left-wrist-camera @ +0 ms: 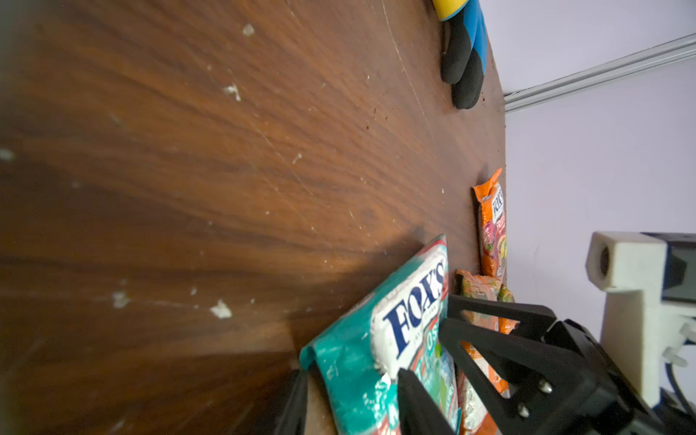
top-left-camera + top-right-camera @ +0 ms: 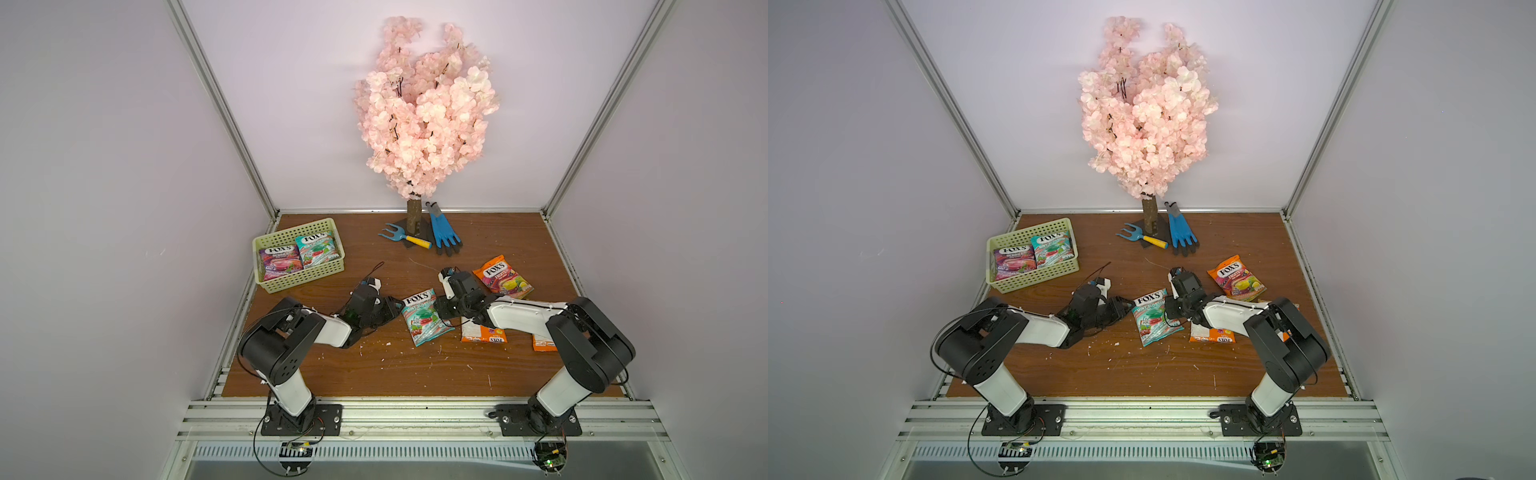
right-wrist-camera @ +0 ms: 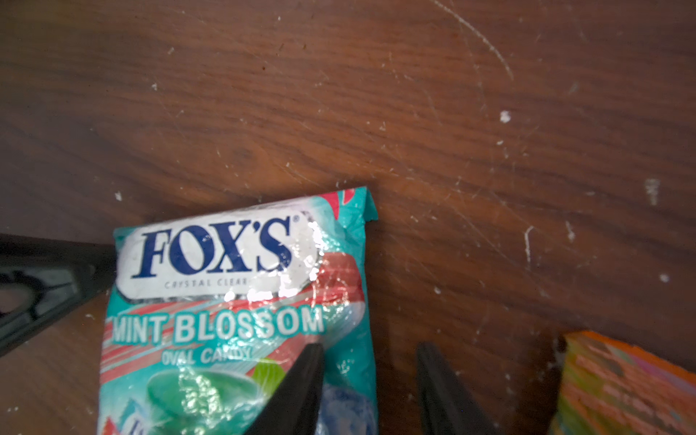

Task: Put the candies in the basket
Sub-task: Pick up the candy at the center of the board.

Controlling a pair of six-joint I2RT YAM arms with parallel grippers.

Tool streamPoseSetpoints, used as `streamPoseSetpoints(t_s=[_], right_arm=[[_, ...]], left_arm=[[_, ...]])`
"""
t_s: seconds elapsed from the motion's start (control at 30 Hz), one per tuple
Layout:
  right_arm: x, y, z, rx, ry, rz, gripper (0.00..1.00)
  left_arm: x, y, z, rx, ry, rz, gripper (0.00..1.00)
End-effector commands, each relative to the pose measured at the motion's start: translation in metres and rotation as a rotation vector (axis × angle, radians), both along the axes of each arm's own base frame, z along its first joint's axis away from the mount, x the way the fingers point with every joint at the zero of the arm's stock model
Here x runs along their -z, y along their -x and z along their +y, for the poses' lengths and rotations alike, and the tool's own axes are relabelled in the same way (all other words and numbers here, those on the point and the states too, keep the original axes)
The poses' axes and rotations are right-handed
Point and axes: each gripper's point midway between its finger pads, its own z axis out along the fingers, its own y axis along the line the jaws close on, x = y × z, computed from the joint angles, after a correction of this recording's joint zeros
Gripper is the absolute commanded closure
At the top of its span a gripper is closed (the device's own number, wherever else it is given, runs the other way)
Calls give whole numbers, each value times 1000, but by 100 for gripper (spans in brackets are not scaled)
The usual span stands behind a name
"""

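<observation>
1. Nearest the front edge: a face-down orange bag [image 2: 484, 333] and a second face-down orange bag [image 2: 545, 344] lie on the table [image 2: 374, 374], both partly under the right arm.
2. Just beyond them, mid-board: the teal bag [image 2: 424, 319], print up. Its long axis runs near to far with a slight tilt, logo end on the far side. A claw sits at each long edge.
3. Left claw [image 1: 352, 373]: at the bag's left edge, by the logo corner. The jaws stand apart with that corner between them. Whether they pinch it I cannot tell.
4. Right claw [image 3: 371, 350]: at the opposite long edge. One finger is over the print, the other over bare wood, and the bag's edge lies in the gap. Released, grasping nothing.
5. Past the right claw, apart from it: a face-up orange bag [image 2: 503, 277].
6. Far left: the basket [image 2: 303, 277], with a purple bag [image 2: 279, 258] and a second teal bag [image 2: 318, 248] side by side inside.
7. Judgement: both claws are equally near the teal bag. The basket lies well apart on the left claw's side, so the left arm has the shorter carry. A grip across the bag's short width from its left edge looks apt.
8. Farthest: rake [image 2: 405, 238], glove [image 2: 444, 232] and blossom tree [image 2: 424, 112].
</observation>
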Motion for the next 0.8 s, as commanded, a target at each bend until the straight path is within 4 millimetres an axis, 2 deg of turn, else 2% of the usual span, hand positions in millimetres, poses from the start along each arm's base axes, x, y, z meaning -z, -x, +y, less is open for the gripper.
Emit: streamPoseSetpoints(t_s=[0.0,0.07,0.17,0.3,0.4,0.5,0.6,0.67,0.77], right_arm=[[23,23,-1,-36,18,90,56],[25,26,0,-38,21,93,56],[27,28,0,-41,21,95,57],[28,29,0,-40,19,90,57],[18,25,-2,-28,19,52,57],[-9,14,-1,-15,-9,-38,55],[-48,-2,-5,31,-37,-170,50],[-70,-9,-9,62,-55,-256,47],[-91,-14,-17,88,-60,-347,39]], left_arm=[[-2,-6,-14,14,68,-9,56],[-4,-10,-19,19,82,-14,60],[-8,-14,-20,18,79,-41,71],[-13,-17,-19,20,73,-65,100],[-14,-17,-16,30,51,-54,100],[-22,-21,-5,37,-7,-62,100],[-44,-30,11,83,-98,-101,100],[-65,-38,23,117,-177,-134,100],[-106,-51,44,140,-304,-189,100]])
